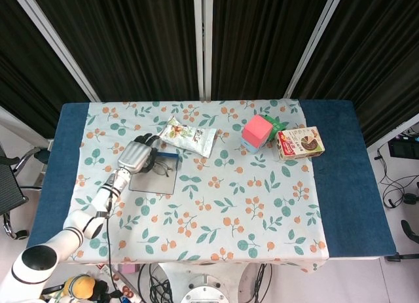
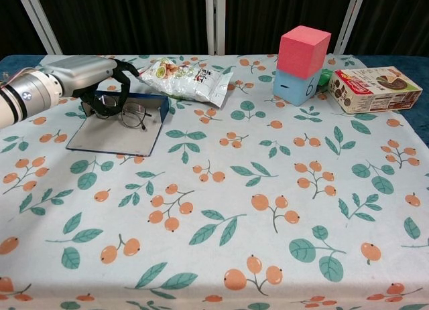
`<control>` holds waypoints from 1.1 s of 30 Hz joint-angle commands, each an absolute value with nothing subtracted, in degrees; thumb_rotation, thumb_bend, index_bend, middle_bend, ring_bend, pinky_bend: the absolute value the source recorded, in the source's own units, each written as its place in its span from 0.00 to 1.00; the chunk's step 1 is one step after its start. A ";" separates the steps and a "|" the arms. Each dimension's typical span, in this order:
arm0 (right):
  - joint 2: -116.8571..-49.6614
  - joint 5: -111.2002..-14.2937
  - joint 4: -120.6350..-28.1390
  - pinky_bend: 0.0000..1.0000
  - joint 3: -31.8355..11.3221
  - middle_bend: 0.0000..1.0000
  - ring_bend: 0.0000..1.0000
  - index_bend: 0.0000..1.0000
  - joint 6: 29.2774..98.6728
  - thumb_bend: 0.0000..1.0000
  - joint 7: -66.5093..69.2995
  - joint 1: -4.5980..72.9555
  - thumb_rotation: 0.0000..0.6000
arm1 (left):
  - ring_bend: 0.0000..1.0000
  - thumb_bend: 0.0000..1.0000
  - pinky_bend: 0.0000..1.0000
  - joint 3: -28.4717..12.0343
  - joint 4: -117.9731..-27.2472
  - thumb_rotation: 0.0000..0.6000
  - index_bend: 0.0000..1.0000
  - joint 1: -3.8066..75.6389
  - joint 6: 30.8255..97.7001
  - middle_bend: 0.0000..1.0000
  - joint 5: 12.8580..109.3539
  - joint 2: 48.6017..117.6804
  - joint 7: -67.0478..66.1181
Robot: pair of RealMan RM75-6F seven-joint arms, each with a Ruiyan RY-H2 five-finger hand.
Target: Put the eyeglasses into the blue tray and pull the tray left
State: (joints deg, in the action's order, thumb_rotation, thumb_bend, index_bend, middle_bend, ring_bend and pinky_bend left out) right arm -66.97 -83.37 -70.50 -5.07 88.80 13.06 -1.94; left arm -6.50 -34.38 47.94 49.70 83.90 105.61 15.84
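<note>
The shallow blue tray (image 2: pixel 114 139) lies at the table's left, also seen from the head as tray (image 1: pixel 147 184). The thin-framed eyeglasses (image 2: pixel 133 114) rest inside it near its back rim, glasses (image 1: pixel 162 169). My left hand (image 2: pixel 80 72) reaches over the tray's back left corner. Its dark fingers (image 2: pixel 106 104) curl down around the left end of the glasses. In the head view the left hand (image 1: pixel 134 156) covers that corner. The right hand shows in neither view.
A snack bag (image 2: pixel 188 79) lies just behind the tray's right end. Far right stand a pink block (image 2: pixel 305 45) on a light blue block (image 2: pixel 293 88), and a biscuit box (image 2: pixel 375 88). Floral cloth (image 2: pixel 221 209) covers the table.
</note>
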 commanded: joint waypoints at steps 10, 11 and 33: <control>-67.18 -83.45 -70.13 0.00 -5.06 0.00 0.00 0.00 88.79 0.19 13.41 -2.00 1.00 | 0.08 0.36 0.18 -6.72 -36.37 1.00 0.25 47.93 49.98 0.08 82.82 104.49 12.63; -67.16 -83.45 -70.12 0.00 -5.06 0.00 0.00 0.00 88.83 0.19 13.47 -2.04 1.00 | 0.08 0.36 0.18 -6.70 -36.64 1.00 0.18 47.82 49.88 0.07 82.66 104.39 12.42; -67.64 -84.01 -69.01 0.00 -5.17 0.00 0.00 0.00 89.75 0.19 15.23 -2.36 1.00 | 0.05 0.18 0.17 -6.70 -47.22 1.00 0.01 45.39 53.54 0.00 81.42 99.96 4.82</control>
State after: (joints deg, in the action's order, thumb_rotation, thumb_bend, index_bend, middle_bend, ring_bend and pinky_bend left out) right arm -67.56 -83.92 -69.08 -5.16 89.69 15.15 -2.40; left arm -6.91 -46.51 45.70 53.20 81.34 100.36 5.50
